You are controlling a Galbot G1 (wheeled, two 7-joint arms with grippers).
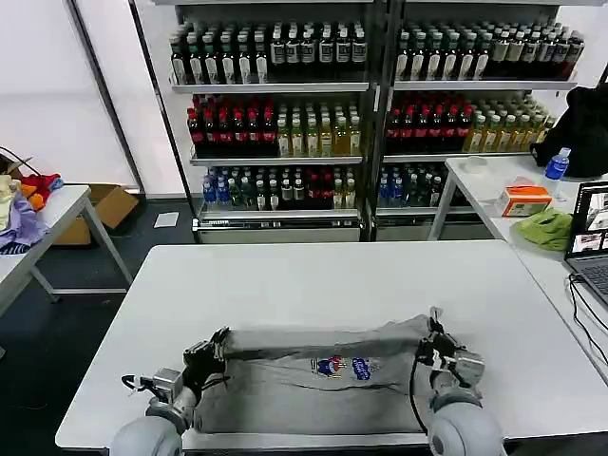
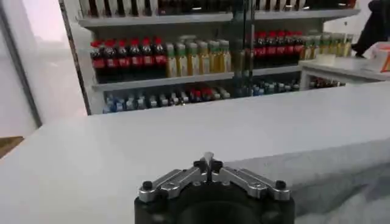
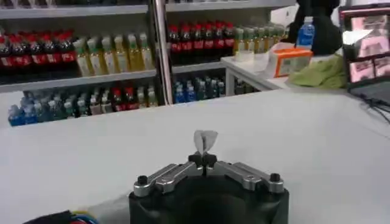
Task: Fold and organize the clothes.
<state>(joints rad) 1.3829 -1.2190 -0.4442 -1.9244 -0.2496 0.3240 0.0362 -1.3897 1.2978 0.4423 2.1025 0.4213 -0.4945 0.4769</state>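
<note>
Both end effectors, left point(image 1: 217, 344) and right point(image 1: 433, 334), pinch closed on the grey shirt point(image 1: 313, 380); its chest print point(image 1: 343, 367) is unreadable.

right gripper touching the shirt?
Touching. Right wrist view shows the right gripper shut on a pinch of the grey shirt, fabric sticking out past the tips.

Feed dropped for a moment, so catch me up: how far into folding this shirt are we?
Early. Done: the grey shirt lies on the table, its far edge lifted and bunched. In hand: the left gripper and right gripper each pinch a far corner, jaws shut on cloth. Left: bringing that edge over, finishing the fold and tidying. No finished fold shows yet.
</note>
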